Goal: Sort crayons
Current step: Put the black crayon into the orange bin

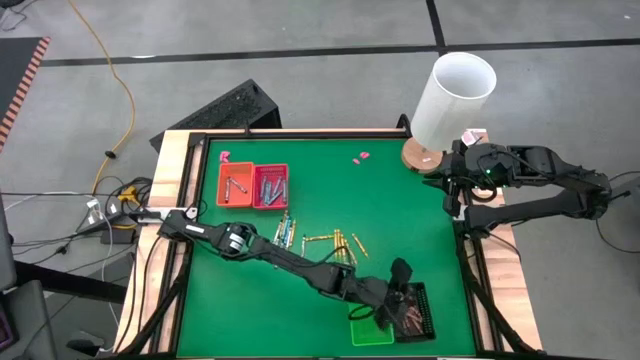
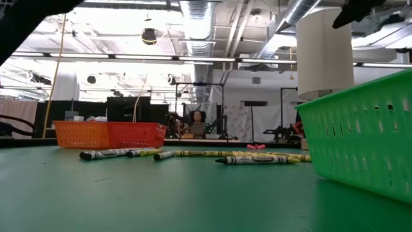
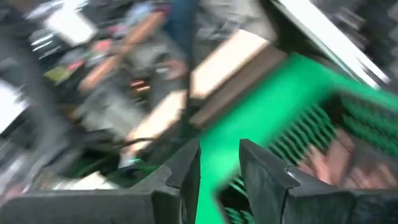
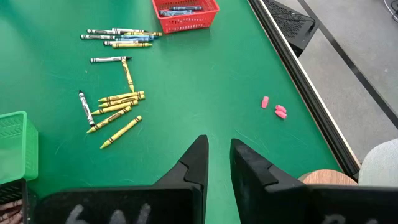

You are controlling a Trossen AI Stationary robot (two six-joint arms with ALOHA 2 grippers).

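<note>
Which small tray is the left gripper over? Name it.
The dark tray at the table's near right, beside the green tray; the left gripper hovers above it, far from the orange and red trays.

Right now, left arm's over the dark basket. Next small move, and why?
Probably lift the left gripper clear of the dark basket and swing back toward the loose crayons mid-table. Its fingers show a gap with nothing between them, brown-red crayons lie in the basket below, and many still lie unsorted. The right gripper waits by the white cylinder.

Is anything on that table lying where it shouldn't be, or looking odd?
Yes: pink scraps lie on the green mat near its edge, apart from the baskets. Loose crayons are strewn mid-table, still unsorted. Nothing looks broken or spilled.
</note>
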